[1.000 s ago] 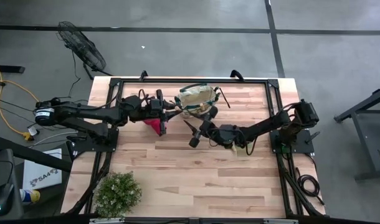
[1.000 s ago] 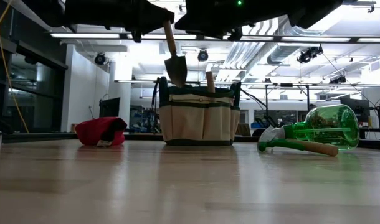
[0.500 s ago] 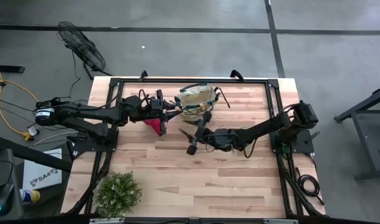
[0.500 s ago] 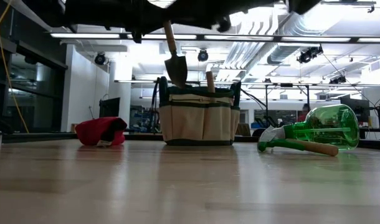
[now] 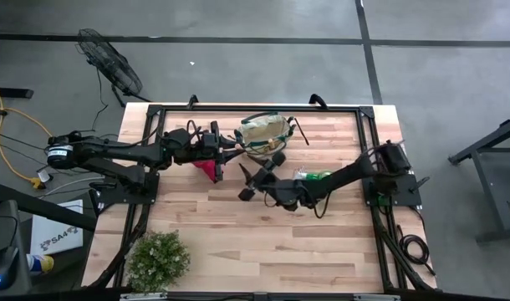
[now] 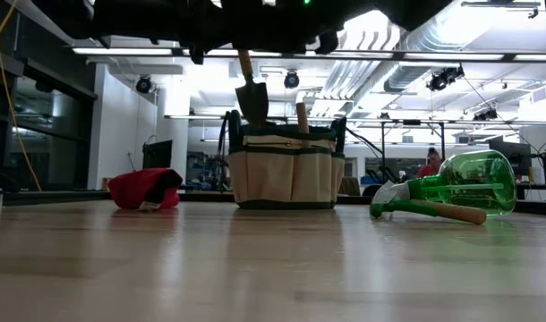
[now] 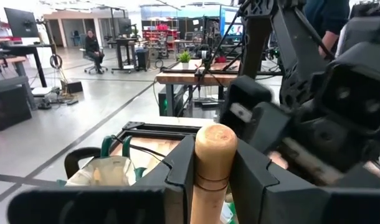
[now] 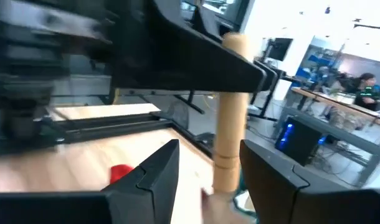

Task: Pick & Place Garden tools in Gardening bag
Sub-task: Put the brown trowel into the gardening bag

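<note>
My left gripper (image 5: 221, 149) is shut on a wooden-handled trowel (image 6: 251, 89), held above the left rim of the beige gardening bag (image 5: 263, 134). A second wooden handle (image 6: 302, 116) sticks up out of the bag (image 6: 286, 170). My right gripper (image 5: 245, 182) is open and empty, just near-side of the bag, facing the held trowel's handle (image 8: 229, 112). The red cloth item lies on the table left of the bag. The green sprayer (image 6: 461, 183) lies on its side with a wooden-handled tool (image 6: 439, 211) against it. My left gripper pinches the trowel's wooden handle (image 7: 212, 165) between its two fingers, close to the rounded free end. The fingers come level from the table's left and lie across the handle. The trowel hangs nearly upright, blade (image 6: 252, 100) down, lifted clear over the bag's rim.
A bushy green plant (image 5: 159, 259) stands at the table's near left corner. The sprayer (image 5: 315, 176) lies under my right arm. The black frame rails (image 5: 238, 107) run along the table's edges. Bare wood lies along the near half of the table.
My right gripper has gone toward the table's left edge, staying open, and now stands nearer the held trowel. My left gripper has kept the trowel over the bag.
</note>
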Motion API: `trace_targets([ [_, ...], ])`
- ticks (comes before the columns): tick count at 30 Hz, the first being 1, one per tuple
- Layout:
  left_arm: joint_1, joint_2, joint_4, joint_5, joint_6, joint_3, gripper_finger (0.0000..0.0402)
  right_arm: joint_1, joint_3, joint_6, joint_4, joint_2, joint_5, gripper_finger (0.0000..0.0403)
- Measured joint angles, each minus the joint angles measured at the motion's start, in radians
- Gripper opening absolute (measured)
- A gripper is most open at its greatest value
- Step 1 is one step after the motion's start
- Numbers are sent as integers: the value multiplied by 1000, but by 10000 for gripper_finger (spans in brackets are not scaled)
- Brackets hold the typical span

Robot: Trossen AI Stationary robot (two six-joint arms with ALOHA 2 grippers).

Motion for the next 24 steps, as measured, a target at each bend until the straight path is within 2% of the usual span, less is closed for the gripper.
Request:
trace_targets([
  [4, 0, 0, -5, 0, -8, 0, 65, -25, 5, -38, 63, 25, -45, 149],
  [17, 0, 0, -10, -11, -15, 0, 65, -31, 47, -131, 113, 33, -24, 142],
  [24, 0, 0, -9, -10, -16, 0, 65, -45, 48, -112, 111, 33, -28, 141],
])
